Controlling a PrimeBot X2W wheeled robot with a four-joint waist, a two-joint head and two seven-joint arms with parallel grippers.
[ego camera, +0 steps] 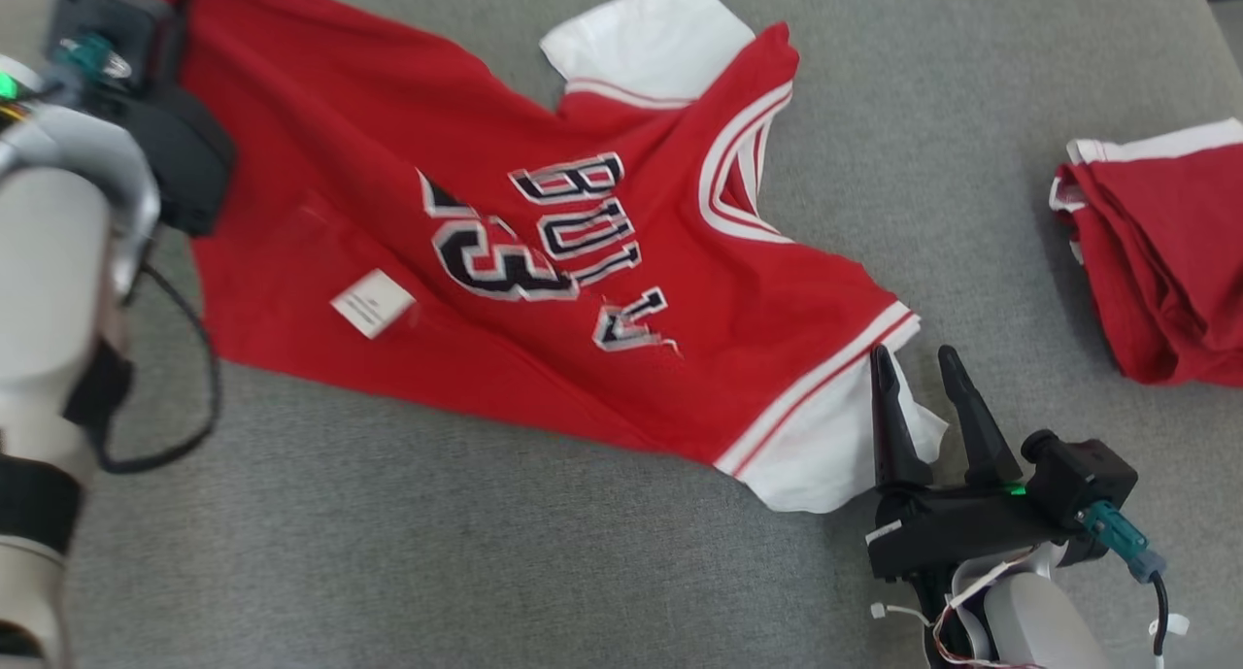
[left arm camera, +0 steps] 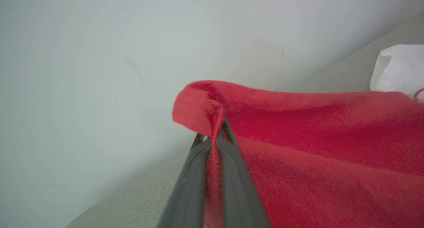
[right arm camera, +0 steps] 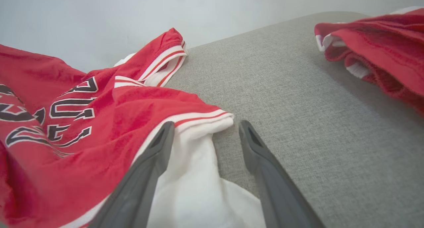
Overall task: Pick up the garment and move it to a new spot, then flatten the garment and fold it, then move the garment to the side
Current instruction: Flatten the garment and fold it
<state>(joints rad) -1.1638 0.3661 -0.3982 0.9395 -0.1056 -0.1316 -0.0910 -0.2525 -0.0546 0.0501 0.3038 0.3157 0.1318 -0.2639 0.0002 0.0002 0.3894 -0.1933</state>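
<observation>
Right gripper (ego camera: 916, 358) is nearest us: jaws wide, holding nothing. One finger rests over the white sleeve (ego camera: 825, 455), the other over the bare surface (ego camera: 486, 552), so the sleeve edge lies between them.

We judge the step to be the flattening, with the left gripper tugging the hem out and about to let go. To do it well:
- Push in a bit deeper before closing, so we bite past the striped trim into doubled cloth. A thin edge bite will likely slip under tension.
- Close fully, then check the cloth rises with the fingers.

The jersey (ego camera: 544, 261) lies crumpled and skewed across the middle of the surface, lettering up, label (ego camera: 372, 302) showing.

Far corner: left gripper (left arm camera: 213, 138) is clamped tight on a fold of the red hem (left arm camera: 195, 105), cloth pinched between the fingers. That grip looks sound.

Then we let go of the hem, pulling it out just enough to take out slack. Too hard a tug would probably drag the body and bunch it.

We also keep the sweep away from the red pile (ego camera: 1156, 261) at the right, well apart from the jersey.
</observation>
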